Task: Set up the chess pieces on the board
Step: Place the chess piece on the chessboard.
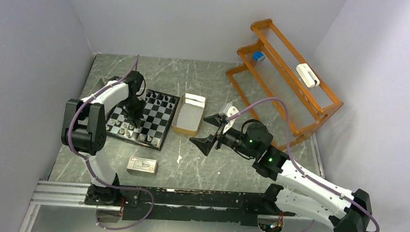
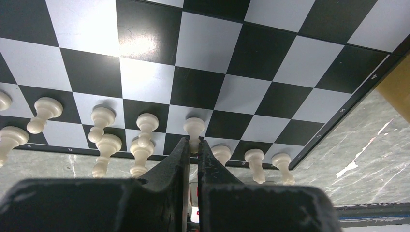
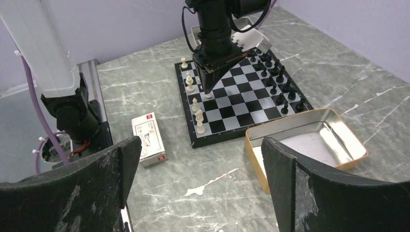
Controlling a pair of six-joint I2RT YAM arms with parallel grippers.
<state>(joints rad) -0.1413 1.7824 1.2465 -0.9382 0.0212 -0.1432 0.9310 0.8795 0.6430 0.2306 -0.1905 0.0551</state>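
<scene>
The board [image 1: 156, 125] lies left of centre, with black chess pieces [image 3: 273, 79] along its far side and white ones [image 3: 195, 104] along the near side. My left gripper [image 2: 193, 145] points down over the white rows, shut on the top of a white pawn [image 2: 194, 126]. The pawn's base is at a white square in the second row, and I cannot tell whether it touches. Several white pieces [image 2: 140, 145] stand close on either side. My right gripper [image 3: 200, 145] hangs open above the bare table, right of the board, with nothing between its fingers.
A tan tin box [image 1: 188, 115] lies right beside the board. A small white-and-red carton [image 1: 142, 166] lies in front of the board. An orange wire rack [image 1: 286, 78] stands at the back right. Walls close in the table on three sides.
</scene>
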